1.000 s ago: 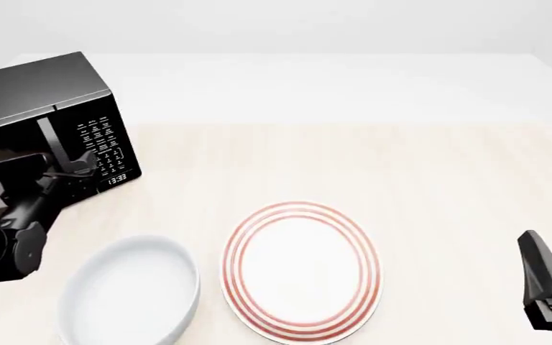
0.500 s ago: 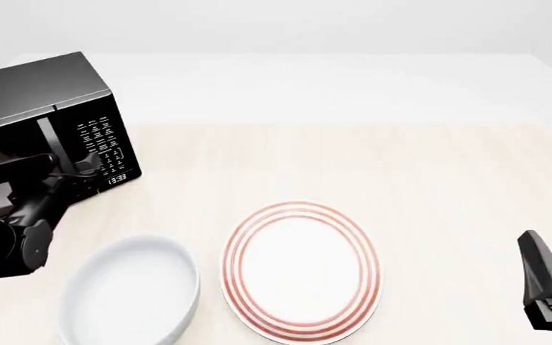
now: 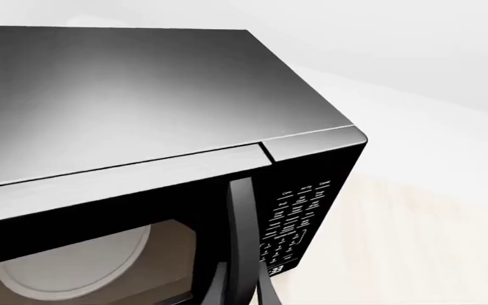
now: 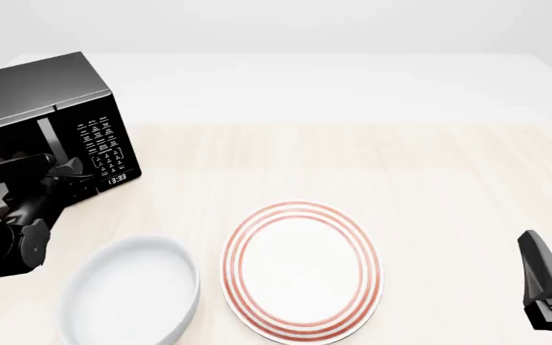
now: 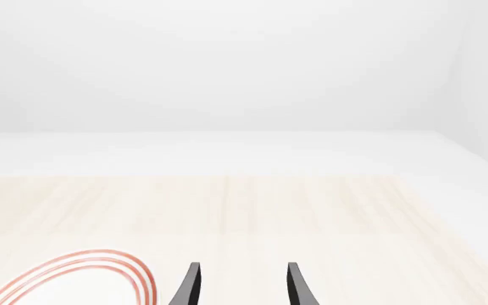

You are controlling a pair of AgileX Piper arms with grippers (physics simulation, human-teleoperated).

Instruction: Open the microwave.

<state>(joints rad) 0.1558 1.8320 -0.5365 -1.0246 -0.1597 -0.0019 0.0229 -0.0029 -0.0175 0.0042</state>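
At the far left corner of the table (image 4: 430, 165), the microwave (image 4: 37, 93) is seen, turned a little so that its keypad (image 4: 103, 147) faces the middle. Its door (image 3: 100, 190) seems still shut, but this is only judged from the flush edge at the vertical handle (image 3: 242, 241). Close against that handle the left gripper (image 4: 60, 172) is placed; whether its fingers are closed around the handle cannot be told, because they are hidden by the arm. If the handle is only hooked, it could be lost during the pull, and the light oven could be dragged toward the white bowl (image 4: 132, 291) just in front of it. Right of the bowl the red-ringed plate (image 4: 303, 269) is found. Farthest from the microwave, the right gripper (image 5: 239, 286) is parked, fingers parted and holding nothing.
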